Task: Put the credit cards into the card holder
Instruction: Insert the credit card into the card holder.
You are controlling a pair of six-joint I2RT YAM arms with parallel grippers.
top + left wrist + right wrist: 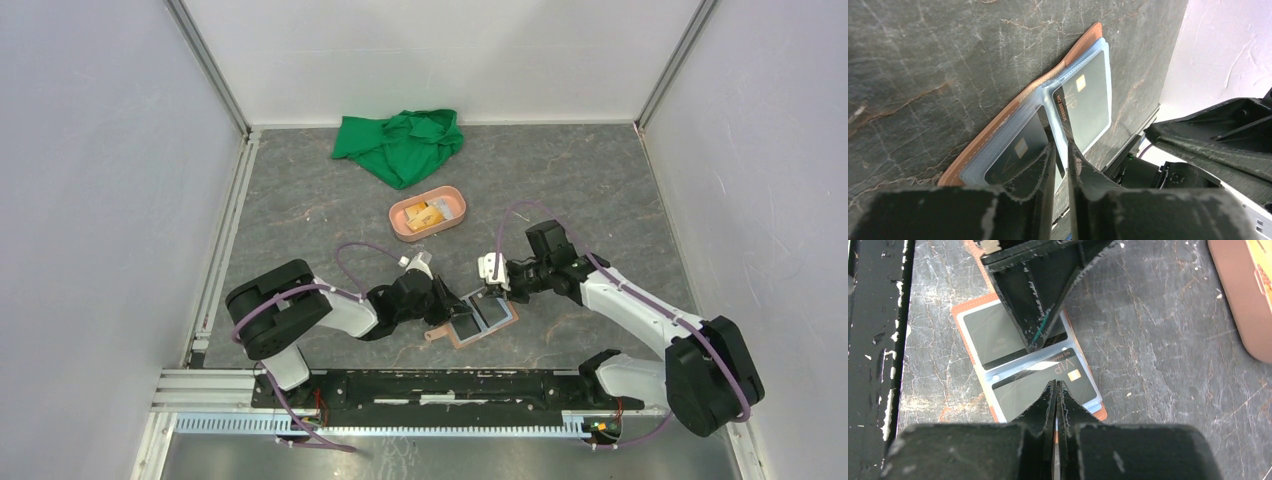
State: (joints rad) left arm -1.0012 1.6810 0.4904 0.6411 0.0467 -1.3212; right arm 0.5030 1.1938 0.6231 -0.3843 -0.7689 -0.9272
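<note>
Card holder (481, 321) open at tabletop's (600, 200) near edge, credit cards (1089, 95) sleeved, right gripper (1056, 386) clenched, left gripper (1060, 146) astride sleeve (1058, 107), grasp unclear.

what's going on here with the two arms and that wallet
The card holder lies open on the table with two dark credit cards in its clear sleeves. The left hand seems to pinch a sleeve edge at the fold, while the shut right hand hovers with its tips above the VIP card's side.
</note>
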